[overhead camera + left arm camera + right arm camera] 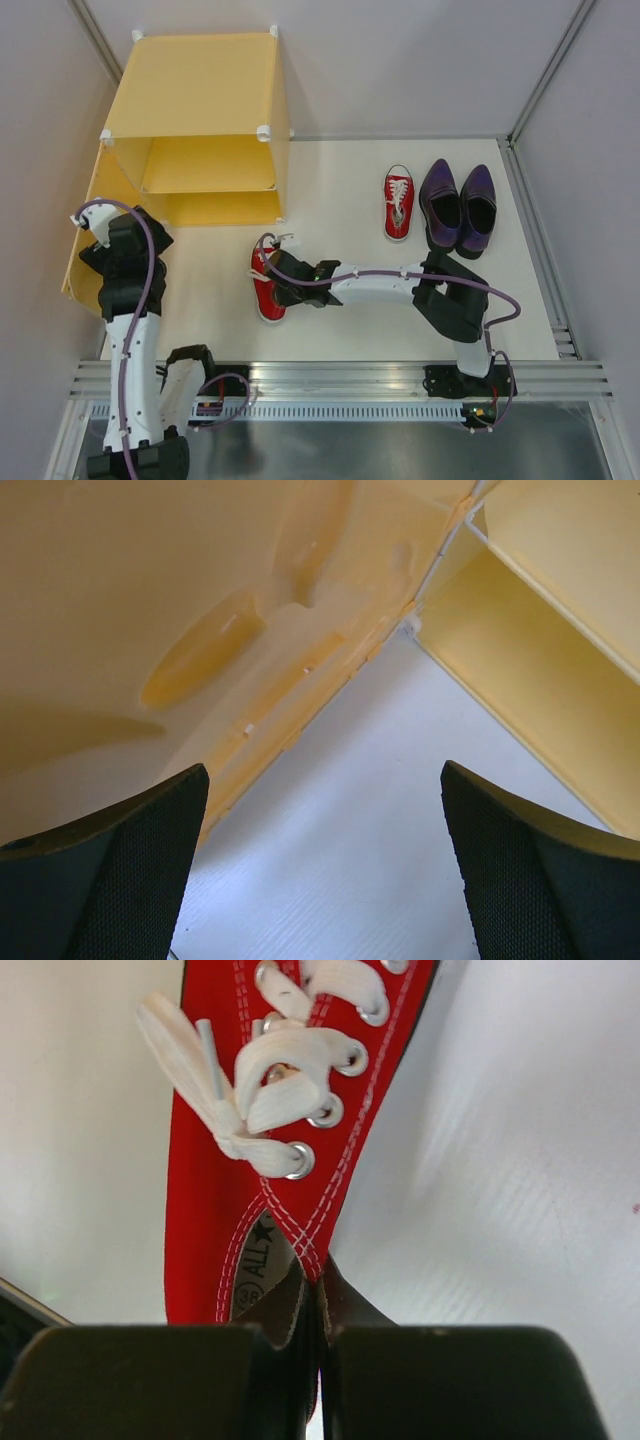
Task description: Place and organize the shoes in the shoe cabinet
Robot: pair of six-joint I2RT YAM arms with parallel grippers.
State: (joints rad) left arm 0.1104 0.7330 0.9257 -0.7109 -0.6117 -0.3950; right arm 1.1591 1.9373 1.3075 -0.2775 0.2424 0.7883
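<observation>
— Where's your right pincer [320, 1305]?
— Near you, clamped shut on the red sneaker [215, 1210] at its canvas collar.
— And the left pincer [325, 810]?
— Gaping wide, holding nothing, beside the shoe cabinet [200, 90] and its open door [150, 600]. The other sneaker [399, 203] and purple shoes [457, 207] lie farther back.

Your left gripper [322, 770] stood with jaws wide apart; your right gripper [320, 1295], on your right arm [380, 284] stretched leftward, was pinched closed.

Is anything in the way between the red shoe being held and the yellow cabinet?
Nothing visible. The right gripper pinches the red sneaker, and only table lies between it and the cabinet's open front. The door is swung aside.
</observation>
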